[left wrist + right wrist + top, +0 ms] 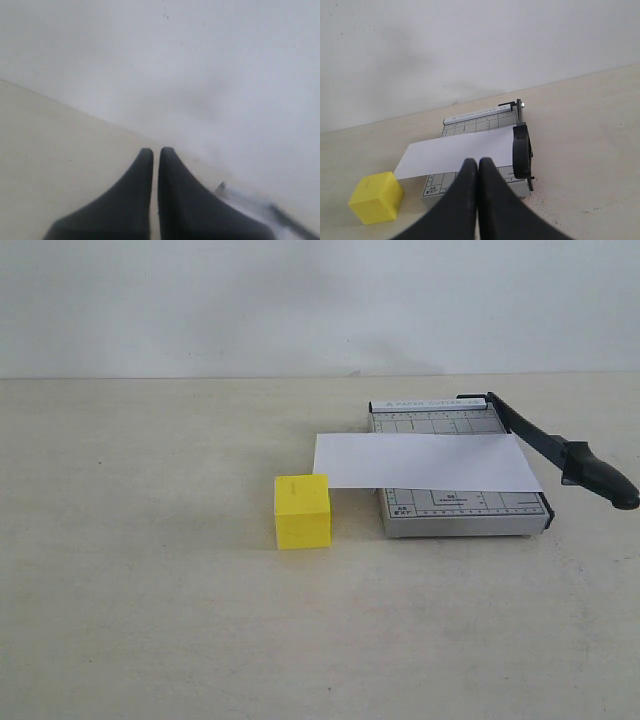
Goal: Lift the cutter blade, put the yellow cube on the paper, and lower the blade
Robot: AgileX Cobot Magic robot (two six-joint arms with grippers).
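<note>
The grey gridded cutter base point(462, 508) lies right of the table's middle. Its black cutter blade point(560, 452) is raised at an angle from the back right corner, with the thick handle end sticking out past the base. The white paper point(425, 462) lies across the base and overhangs to the left. The yellow cube point(301, 511) stands on the table, touching the paper's left end. Neither gripper shows in the exterior view. My right gripper point(478, 162) is shut and empty, hovering short of the base point(485, 125), with the cube point(376, 196) and blade handle point(521, 151) in its view. My left gripper point(156, 151) is shut and empty.
The beige table point(150, 620) ends at a plain white wall point(300, 300) behind the cutter. In the left wrist view a blurred corner of the cutter point(250, 205) shows past the fingers.
</note>
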